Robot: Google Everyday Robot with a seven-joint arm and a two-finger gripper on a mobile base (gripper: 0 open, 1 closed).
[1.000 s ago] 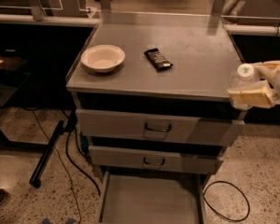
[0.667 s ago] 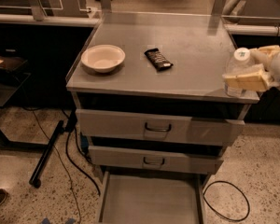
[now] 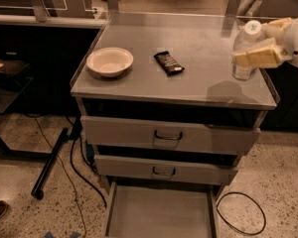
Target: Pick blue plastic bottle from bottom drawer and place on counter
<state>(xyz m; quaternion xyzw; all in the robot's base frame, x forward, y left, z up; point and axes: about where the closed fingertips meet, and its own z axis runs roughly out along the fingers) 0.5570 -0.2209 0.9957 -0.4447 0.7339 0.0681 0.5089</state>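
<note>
Placing step — pale two-finger gripper [image 3: 254,42] clamped on clear bluish plastic bottle [image 3: 244,53] above grey metal counter [image 3: 198,38]; next — lower, release.

Grey metal surface carrying a bowl and a dark bar

The surface [image 3: 203,38] is bearing a white bowl [image 3: 110,62] towards its front left corner and a dark wrapped bar [image 3: 169,63] lying flat near the middle, the two sitting apart. Over the right edge the tool [image 3: 249,42] is hanging, its fingers clasping the blue plastic bottle [image 3: 243,68] upright; whether the bottle's base is touching the surface cannot be told. A shadow [image 3: 228,91] is falling on the bare metal just in front of it.
</note>
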